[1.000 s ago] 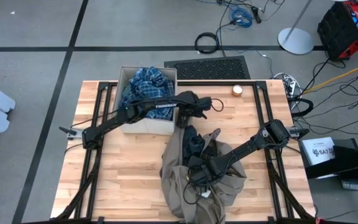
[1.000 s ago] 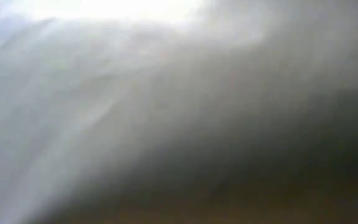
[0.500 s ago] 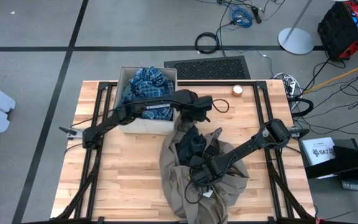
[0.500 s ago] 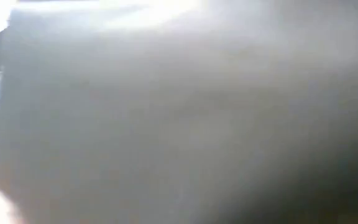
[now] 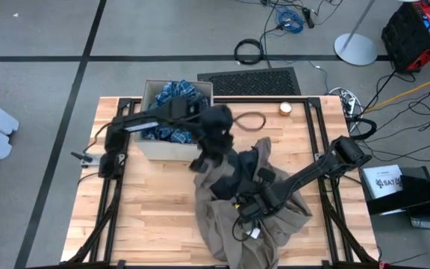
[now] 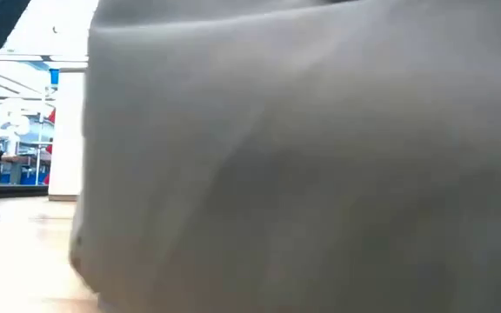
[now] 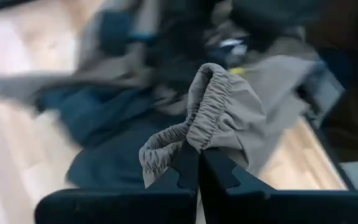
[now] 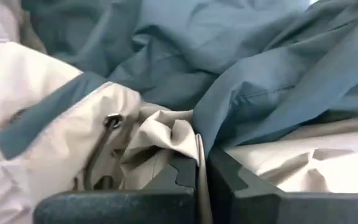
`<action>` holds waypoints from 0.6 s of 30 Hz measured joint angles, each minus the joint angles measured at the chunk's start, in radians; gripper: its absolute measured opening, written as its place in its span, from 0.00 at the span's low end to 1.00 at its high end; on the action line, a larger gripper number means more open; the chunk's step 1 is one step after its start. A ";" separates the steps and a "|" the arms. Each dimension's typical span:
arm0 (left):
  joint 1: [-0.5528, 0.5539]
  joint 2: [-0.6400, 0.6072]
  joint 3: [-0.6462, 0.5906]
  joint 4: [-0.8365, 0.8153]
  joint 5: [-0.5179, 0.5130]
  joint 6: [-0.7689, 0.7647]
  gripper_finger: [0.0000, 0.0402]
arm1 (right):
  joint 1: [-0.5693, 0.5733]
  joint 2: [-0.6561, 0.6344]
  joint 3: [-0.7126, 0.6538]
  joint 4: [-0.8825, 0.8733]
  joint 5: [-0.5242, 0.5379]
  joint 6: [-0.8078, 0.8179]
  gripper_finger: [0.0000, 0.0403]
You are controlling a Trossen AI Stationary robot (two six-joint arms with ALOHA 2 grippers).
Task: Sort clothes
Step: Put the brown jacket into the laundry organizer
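The left gripper (image 7: 199,163) has its fingers pressed together on the gathered, elastic edge of the taupe piece (image 5: 234,224), which bunches up between the tips in the left wrist view. From above, that gripper sits near the middle of the worktop (image 5: 148,209), just off the box (image 5: 155,147), which stands at the far edge left of centre with the plaid shirt (image 5: 172,93) piled inside it.

The right gripper (image 8: 199,171) is down in the heap toward the near edge, right of centre. Its fingers are closed too, pinching a thin fold of pale cloth beside a metal clasp, with the dark piece (image 5: 237,173) draped across it. Whether that fold belongs to the taupe piece or to another garment, I can't tell.

The taupe piece spreads from the middle of the worktop down to the near edge, and it hangs right in front of the low camera, filling most of that view. The dark piece lies tangled on top of it, between the two grippers.

It looks to me like the step in hand is pulling the taupe piece free of the heap. Both arms seem to be holding the same tangle, so the next move probably calls for the left to come down onto the heap beside the right gripper, away from the box.
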 joint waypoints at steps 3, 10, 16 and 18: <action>-0.089 -0.019 0.000 0.009 -0.001 -0.039 0.00 | -0.007 -0.004 0.000 -0.003 0.022 -0.027 0.01; -0.321 0.002 -0.077 0.098 -0.227 -0.102 0.00 | 0.003 -0.009 0.001 -0.047 0.027 -0.037 0.01; -0.409 0.004 -0.330 0.487 -0.286 -0.104 0.00 | 0.064 -0.075 0.001 -0.093 0.027 -0.014 0.01; -0.420 0.003 -0.431 0.614 -0.308 -0.104 0.00 | 0.085 -0.111 0.002 -0.101 0.031 0.005 0.01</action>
